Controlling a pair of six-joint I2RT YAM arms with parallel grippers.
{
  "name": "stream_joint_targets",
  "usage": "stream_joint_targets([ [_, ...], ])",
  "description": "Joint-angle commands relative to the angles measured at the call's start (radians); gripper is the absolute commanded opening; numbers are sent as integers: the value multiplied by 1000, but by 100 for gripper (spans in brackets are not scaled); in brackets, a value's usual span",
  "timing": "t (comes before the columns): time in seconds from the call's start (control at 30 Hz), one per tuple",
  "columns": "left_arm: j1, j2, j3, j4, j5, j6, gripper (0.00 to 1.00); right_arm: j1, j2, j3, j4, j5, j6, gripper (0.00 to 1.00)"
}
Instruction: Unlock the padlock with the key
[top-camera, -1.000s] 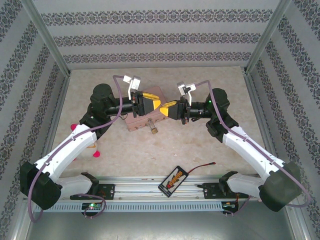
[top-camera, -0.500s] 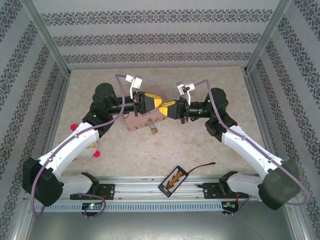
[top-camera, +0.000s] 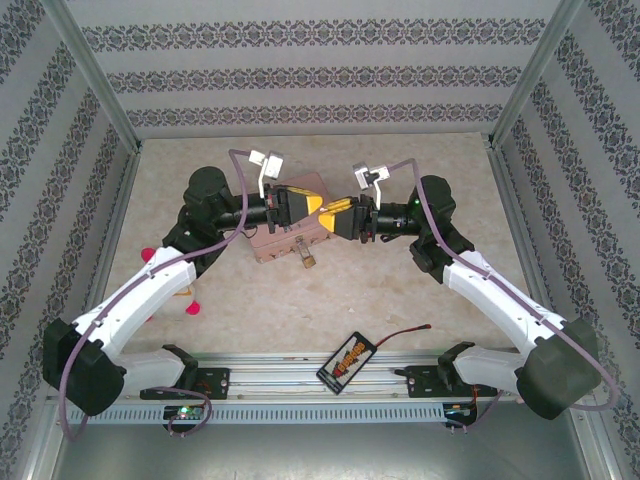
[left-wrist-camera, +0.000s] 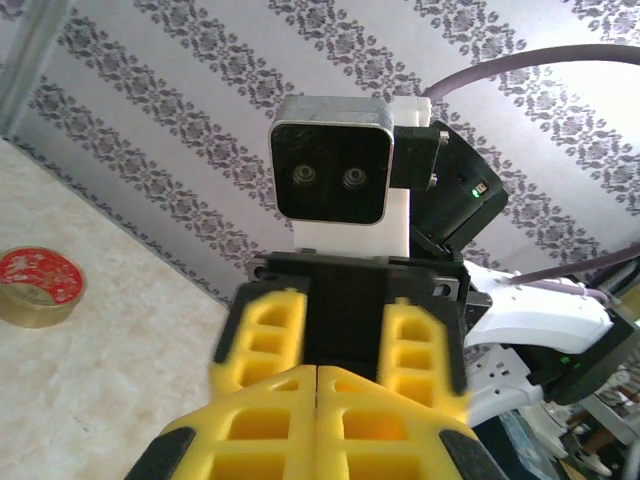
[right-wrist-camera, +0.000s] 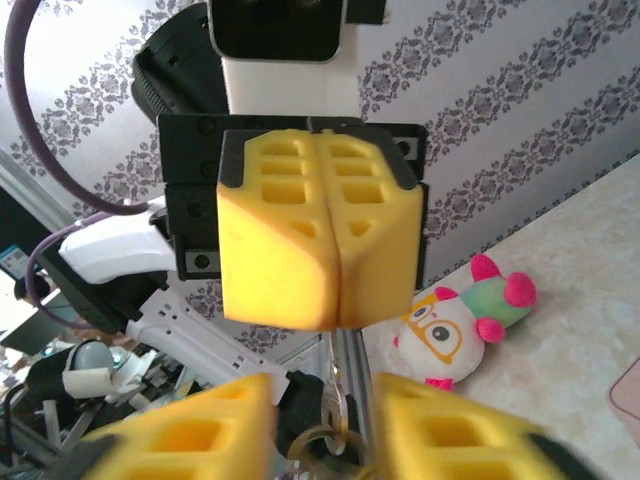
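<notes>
Left claw (right-wrist-camera: 335, 290) closed, seemingly pinching the key (right-wrist-camera: 335, 405).

— What do we have around us?
— We see walls (top-camera: 320, 75) papered white with grey floral stripes, and silver metal posts (top-camera: 93, 75) at the far corners.
— And beneath?
— We see a beige marbled table (top-camera: 400, 290), evenly lit, with a metal rail (top-camera: 270, 376) along its near edge.

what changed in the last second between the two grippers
The left gripper closed, apparently onto the key, and the right gripper opened its jaws and let go, so this looks like a handover. The padlock stayed on the clasp of the pink tin.
</notes>
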Motion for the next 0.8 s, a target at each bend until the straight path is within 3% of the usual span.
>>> stream_joint_targets([
  [0.0,-3,-61,25,-84,-95,75,0,-18,-54,-26,5,75,6,55],
  [0.13,-3,-77,39,-138,-151,103,0,-30,-99,-59,6,154,63,58],
  [0.27,-2,-69,51,-152,-150,104,0,-32,-109,-58,18,217,144,54],
  [0.43,-2,-50,71,-171,-143,112,0,-28,-54,-27,70,204,242,43],
  [0.77,-3,-29,63,-143,-151,88,0,13,-7,3,105,179,219,40],
])
